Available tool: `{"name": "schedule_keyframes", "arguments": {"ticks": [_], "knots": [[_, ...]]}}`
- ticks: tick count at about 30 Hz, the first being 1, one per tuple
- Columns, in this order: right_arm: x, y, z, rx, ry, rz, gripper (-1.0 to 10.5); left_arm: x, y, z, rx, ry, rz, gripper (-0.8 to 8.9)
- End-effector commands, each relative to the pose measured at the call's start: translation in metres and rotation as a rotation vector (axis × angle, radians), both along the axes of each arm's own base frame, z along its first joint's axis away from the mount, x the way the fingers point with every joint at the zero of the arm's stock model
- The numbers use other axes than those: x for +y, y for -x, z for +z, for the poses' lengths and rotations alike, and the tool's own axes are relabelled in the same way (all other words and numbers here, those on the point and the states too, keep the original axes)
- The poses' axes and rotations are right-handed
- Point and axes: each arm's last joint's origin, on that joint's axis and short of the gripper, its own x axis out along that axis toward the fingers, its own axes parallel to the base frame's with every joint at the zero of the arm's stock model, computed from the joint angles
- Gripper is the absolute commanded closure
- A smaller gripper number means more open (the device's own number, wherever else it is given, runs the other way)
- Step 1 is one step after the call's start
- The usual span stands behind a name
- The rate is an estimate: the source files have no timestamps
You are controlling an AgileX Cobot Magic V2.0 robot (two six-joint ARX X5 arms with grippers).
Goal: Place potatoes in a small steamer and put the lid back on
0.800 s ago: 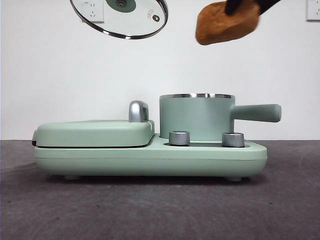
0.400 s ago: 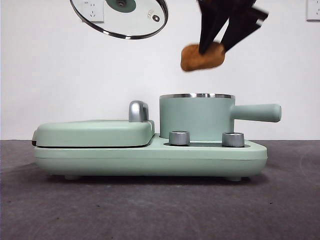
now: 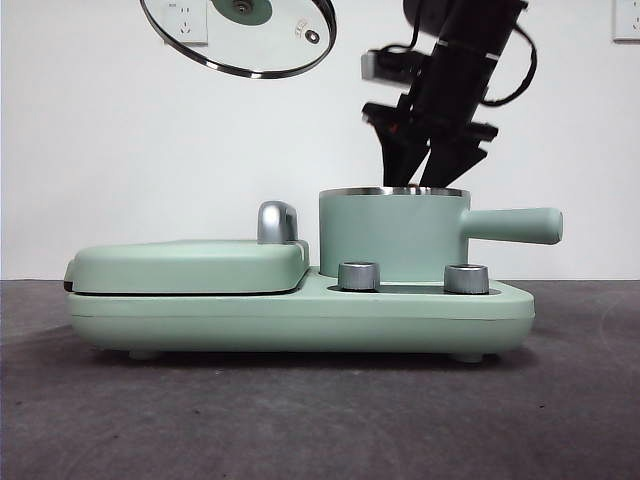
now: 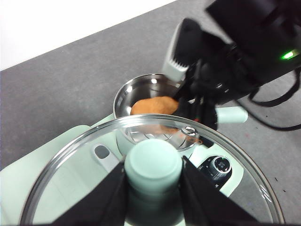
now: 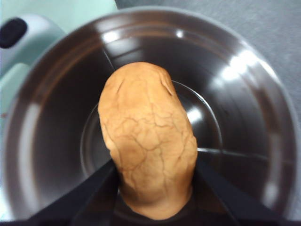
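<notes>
2 grippers are in use. Right gripper point(image 5: 155, 188): its 2 black jaws are closed on the potato point(image 5: 148, 157), 1 jaw on each flank of the lump's near end, with the rest of the creased orange-brown body extending forward past the jaw tips. Beyond and all around the jaws lies the bright steel interior of the small steamer point(image 5: 244, 99); in the front view the right gripper point(image 3: 428, 170) reaches down to the steel rim of the small steamer point(image 3: 395, 238), and the potato is hidden behind the pot wall. Contact between the potato and the pot floor cannot be determined. Left gripper point(image 4: 153, 181): its 2 jaws are clamped on the mint-green knob point(image 4: 153, 165) of the lid point(image 4: 70, 183), 1 jaw on each side of it, and the glass disc spreads out around the jaws. Ahead of these jaws, through and past the glass, the potato point(image 4: 153, 106) is visible inside the open pot. In the front view the lid point(image 3: 240, 35) hangs tilted, well above the flat griddle cover point(image 3: 190, 265) and apart from the small steamer. 2 steel control dials point(image 3: 359, 276) sit on the appliance base below the pot.
</notes>
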Motion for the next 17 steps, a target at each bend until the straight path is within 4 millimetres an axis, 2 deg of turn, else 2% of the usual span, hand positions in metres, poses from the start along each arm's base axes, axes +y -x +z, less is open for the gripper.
{"name": "schedule_keyframes", "arguments": {"ticks": [1,4,8,10,15,17], "knots": [[0.005,-0.007,0.000,-0.028,-0.004,0.018,7.7,-0.001,0.001,0.012,-0.048,0.033,-0.008,8.05],[0.005,-0.007,0.000,-0.028,-0.004,0.018,6.5,-0.002,0.001,0.012,-0.048,0.033,-0.009,8.05],[0.005,-0.006,0.002,-0.034,-0.005,0.016,6.4,-0.001,0.001,0.012,-0.047,0.032,-0.009,8.05],[0.002,0.001,0.013,-0.036,-0.010,0.011,6.4,-0.002,0.001,0.012,-0.047,0.032,-0.009,8.05],[-0.019,0.048,0.075,-0.106,-0.066,-0.011,6.4,-0.001,0.001,0.012,-0.046,0.032,-0.009,8.05],[-0.030,0.075,0.087,-0.147,-0.108,0.009,6.4,-0.001,0.001,0.012,-0.046,0.032,-0.009,8.04]]}}
